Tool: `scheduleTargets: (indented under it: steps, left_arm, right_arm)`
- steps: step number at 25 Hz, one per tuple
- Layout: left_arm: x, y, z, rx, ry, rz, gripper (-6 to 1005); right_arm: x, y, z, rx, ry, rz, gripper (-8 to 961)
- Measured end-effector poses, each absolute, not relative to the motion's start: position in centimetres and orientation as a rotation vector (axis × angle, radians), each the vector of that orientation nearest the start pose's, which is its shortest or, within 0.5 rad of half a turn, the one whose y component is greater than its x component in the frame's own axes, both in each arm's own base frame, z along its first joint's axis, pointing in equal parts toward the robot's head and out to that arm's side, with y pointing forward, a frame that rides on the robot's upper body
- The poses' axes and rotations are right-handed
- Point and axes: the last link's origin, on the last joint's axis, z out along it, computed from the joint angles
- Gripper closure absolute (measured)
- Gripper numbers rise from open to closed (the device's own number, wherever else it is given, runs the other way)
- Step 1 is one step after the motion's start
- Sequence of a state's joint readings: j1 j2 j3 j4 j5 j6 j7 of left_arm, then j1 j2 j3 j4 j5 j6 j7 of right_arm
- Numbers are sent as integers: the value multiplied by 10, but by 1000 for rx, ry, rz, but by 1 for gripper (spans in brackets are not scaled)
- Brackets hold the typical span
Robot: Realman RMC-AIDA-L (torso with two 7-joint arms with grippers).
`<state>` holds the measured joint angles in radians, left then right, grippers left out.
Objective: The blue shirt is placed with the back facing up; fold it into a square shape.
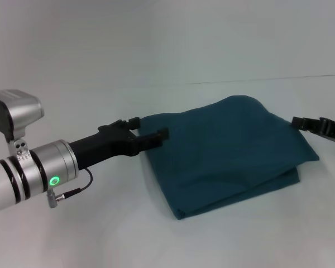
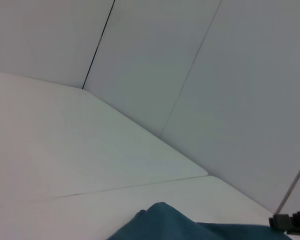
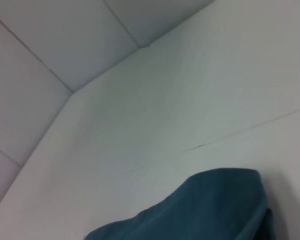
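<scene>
The blue shirt (image 1: pixel 229 153) lies folded in a rough square on the white table (image 1: pixel 100 234); the left gripper (image 1: pixel 148 131), parted and empty at its left edge, could snag and unfold it, while the right gripper (image 1: pixel 318 127) at its right edge is unreadable.

Head cam high, looking down and forward over the table (image 1: pixel 100 234) | left wrist cam low, close, facing wall | right wrist cam low, close | all three share the blue shirt (image 1: pixel 229 151).
</scene>
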<state>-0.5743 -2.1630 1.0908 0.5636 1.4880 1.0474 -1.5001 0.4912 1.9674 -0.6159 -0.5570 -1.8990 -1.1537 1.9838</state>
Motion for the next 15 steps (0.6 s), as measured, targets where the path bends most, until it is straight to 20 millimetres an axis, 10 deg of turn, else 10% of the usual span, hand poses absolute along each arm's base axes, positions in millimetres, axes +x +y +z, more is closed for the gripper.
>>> scheduleTargets:
  steps: [10, 15]
  left_arm:
    - [-218, 381, -59, -2374, -931, -845, 54]
    - [-217, 384, -58, -2367, -928, -842, 54]
  right_arm:
    - [363, 345, 82, -1819, 1525, 850, 641]
    - [343, 342, 96, -1963, 1478, 923, 363]
